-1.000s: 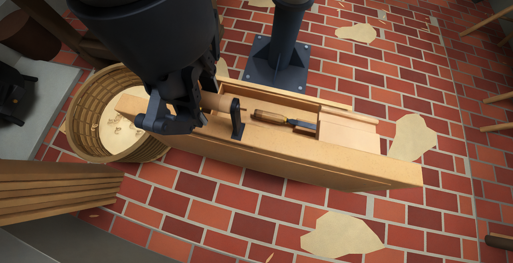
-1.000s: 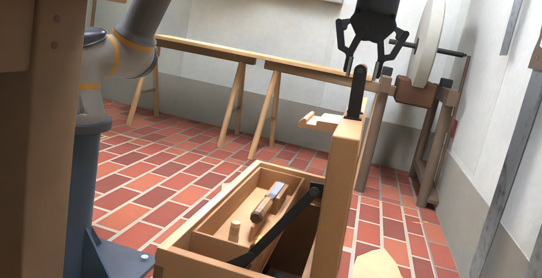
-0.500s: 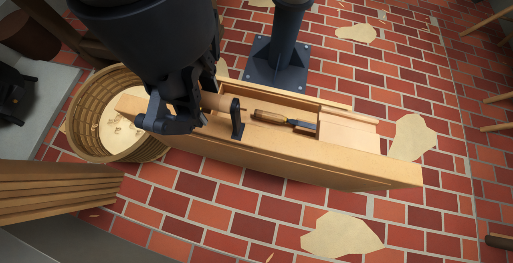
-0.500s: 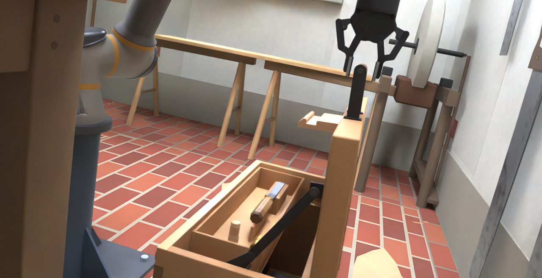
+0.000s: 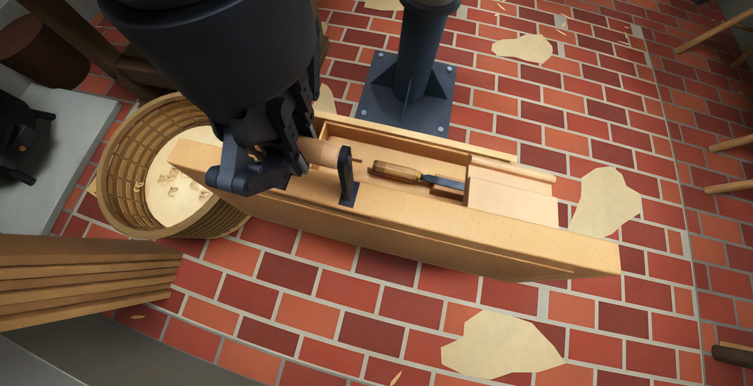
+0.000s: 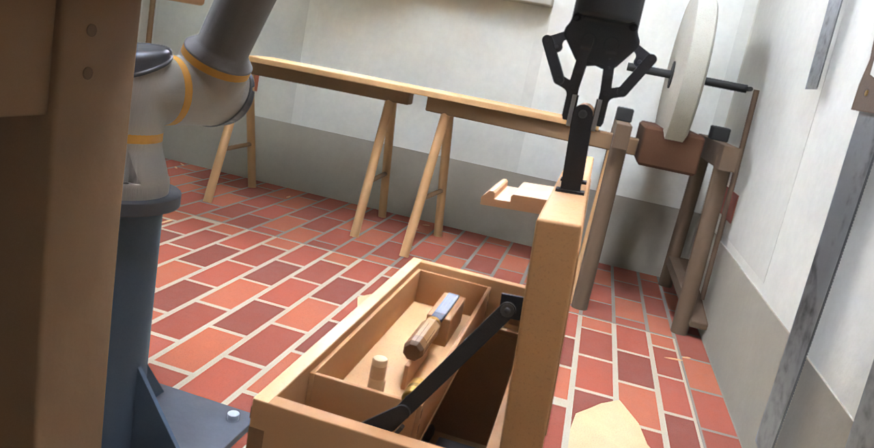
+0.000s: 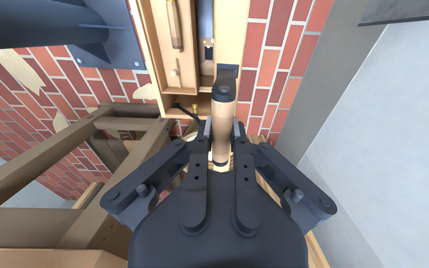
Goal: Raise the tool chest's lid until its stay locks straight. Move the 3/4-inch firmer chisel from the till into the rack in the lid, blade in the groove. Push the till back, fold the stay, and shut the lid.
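Note:
The lid's round wooden handle (image 7: pixel 222 128) runs between my gripper's (image 7: pixel 222 130) two finger pads, which are closed against its sides, and a dark bracket (image 6: pixel 576 151) carries the handle on the lid's top edge. The lid (image 6: pixel 550 286) of the tool chest stands upright, with the black stay (image 6: pixel 449 365) still bent at its joint between the chest and the lid. The chisel (image 5: pixel 416 173), wooden handle and dark blade, lies in the till (image 6: pixel 400 335) inside the open chest. A grooved rack (image 6: pixel 512 193) juts from the lid's inner face near the top.
A wicker basket (image 5: pixel 158 173) of shavings stands just beyond the chest's end under my wrist. My arm's pedestal (image 5: pixel 416 67) is bolted to the brick floor behind the chest. A grindstone (image 6: pixel 687 66) on a frame and sawhorses (image 6: pixel 391 152) stand along the wall.

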